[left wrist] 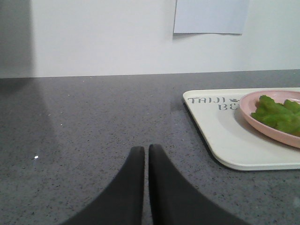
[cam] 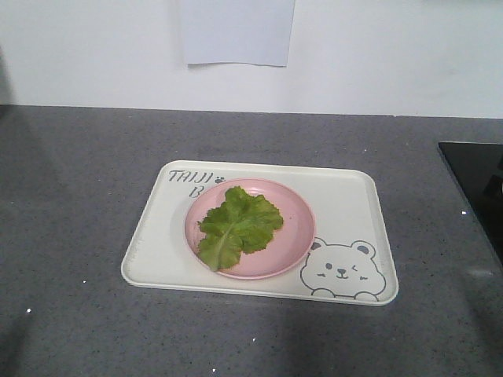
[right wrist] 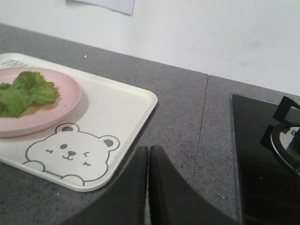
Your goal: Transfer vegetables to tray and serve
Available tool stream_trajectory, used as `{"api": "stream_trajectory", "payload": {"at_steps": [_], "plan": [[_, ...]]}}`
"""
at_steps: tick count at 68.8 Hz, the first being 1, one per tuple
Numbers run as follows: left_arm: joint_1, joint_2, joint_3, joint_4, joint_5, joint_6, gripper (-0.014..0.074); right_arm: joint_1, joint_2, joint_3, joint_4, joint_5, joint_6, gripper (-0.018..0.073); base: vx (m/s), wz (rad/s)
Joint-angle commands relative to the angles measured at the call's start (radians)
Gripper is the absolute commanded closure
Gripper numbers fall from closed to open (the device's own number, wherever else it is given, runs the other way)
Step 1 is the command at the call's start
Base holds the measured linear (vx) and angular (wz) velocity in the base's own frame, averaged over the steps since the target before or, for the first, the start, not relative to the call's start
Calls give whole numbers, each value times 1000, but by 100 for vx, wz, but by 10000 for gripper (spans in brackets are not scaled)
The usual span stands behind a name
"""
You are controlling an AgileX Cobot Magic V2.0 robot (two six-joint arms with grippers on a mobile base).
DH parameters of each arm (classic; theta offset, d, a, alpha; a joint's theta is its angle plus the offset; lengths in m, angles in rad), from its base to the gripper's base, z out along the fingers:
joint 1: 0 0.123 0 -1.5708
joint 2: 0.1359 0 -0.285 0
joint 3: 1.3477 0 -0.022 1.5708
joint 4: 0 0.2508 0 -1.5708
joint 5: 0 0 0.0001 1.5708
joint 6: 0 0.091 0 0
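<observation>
Lettuce leaf (cam: 236, 225) lies flat on the pink plate (cam: 292, 236), plate sits on the bear tray (cam: 346, 206) on the grey counter (cam: 71, 196). Left claw (left wrist: 146, 154) closed, empty, over bare counter left of tray. Right claw (right wrist: 148, 154) closed, empty, by tray's right corner, near the stove (right wrist: 267, 154).

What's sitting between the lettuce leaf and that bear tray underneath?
A round pink plate: the lettuce leaf lies on it, and the plate stands on the tray. The front-facing view shows it best.
</observation>
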Motion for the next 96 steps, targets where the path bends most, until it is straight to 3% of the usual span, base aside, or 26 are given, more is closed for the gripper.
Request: {"api": "stream_trajectory", "payload": {"at_steps": [1, 9, 22, 96], "plan": [[0, -15, 23, -11, -70, -7, 602, -3, -58, 63, -100, -201, 111, 562, 0, 0], [0, -15, 23, -11, -70, -7, 602, -23, -125, 166, -184, -288, 239, 562, 0, 0], [0, -15, 23, -11, -70, -7, 602, -131, -175, 253, -277, -353, 453, 562, 0, 0], [0, -15, 23, -11, -70, -7, 602, -151, -201, 254, -305, -386, 447, 562, 0, 0]]}}
